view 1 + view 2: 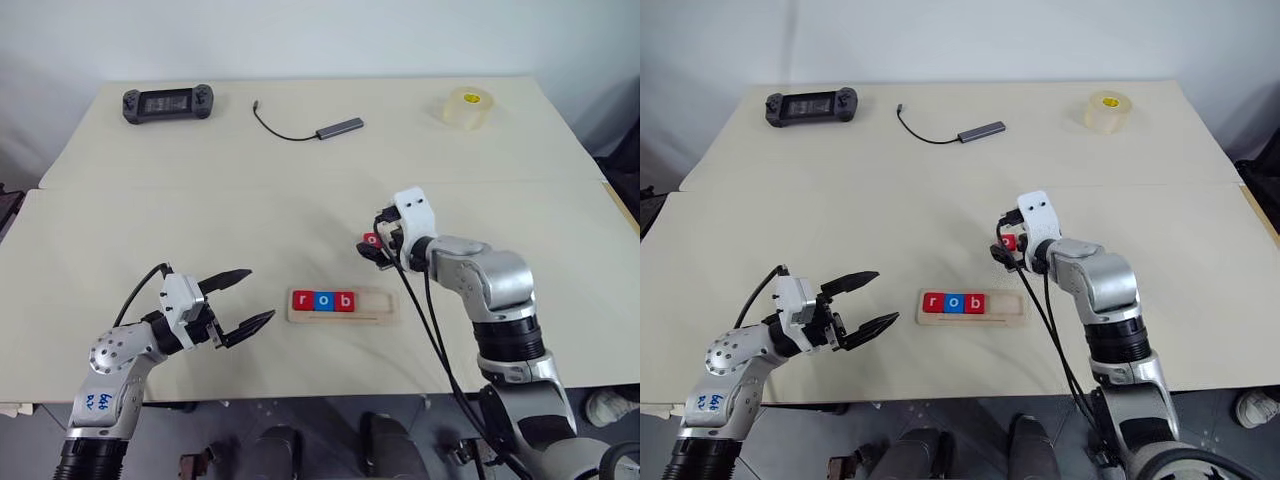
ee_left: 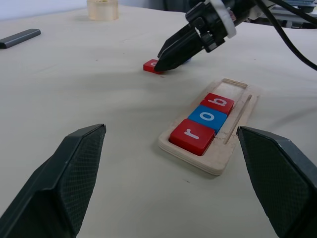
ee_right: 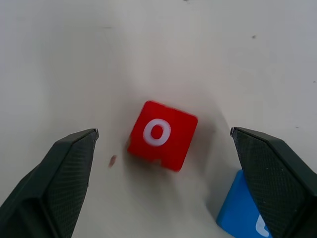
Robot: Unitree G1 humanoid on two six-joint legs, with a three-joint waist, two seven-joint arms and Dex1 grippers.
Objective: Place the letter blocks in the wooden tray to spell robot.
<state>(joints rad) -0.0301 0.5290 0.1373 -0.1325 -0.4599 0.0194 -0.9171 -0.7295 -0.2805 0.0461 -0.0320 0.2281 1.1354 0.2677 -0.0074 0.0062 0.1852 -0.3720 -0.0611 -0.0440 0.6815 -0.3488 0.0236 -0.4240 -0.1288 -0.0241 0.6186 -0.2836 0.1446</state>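
A: Tray [image 1: 385, 305] holds r, o, b at its left end; two slots on the right stay bare. Fourth letter is still on the table.

B: Right gripper [image 3: 163, 144] hangs spread wide, empty, over the red o [image 3: 161, 134] just beyond the tray. Next it should drop, pinch, and carry it beside the b [image 2: 217, 102].

A: Obstacles?

B: A blue block [image 3: 242, 215], probably the t, lies close by. Left gripper [image 1: 240, 300] waits open and empty to the left. Hub [image 1: 340, 127], controller [image 1: 167, 102], tape [image 1: 468, 106] lie far off.

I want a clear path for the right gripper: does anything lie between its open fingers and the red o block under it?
No. In the right wrist view the red o block lies on bare table between the right gripper's fingers; a blue block sits beside it.
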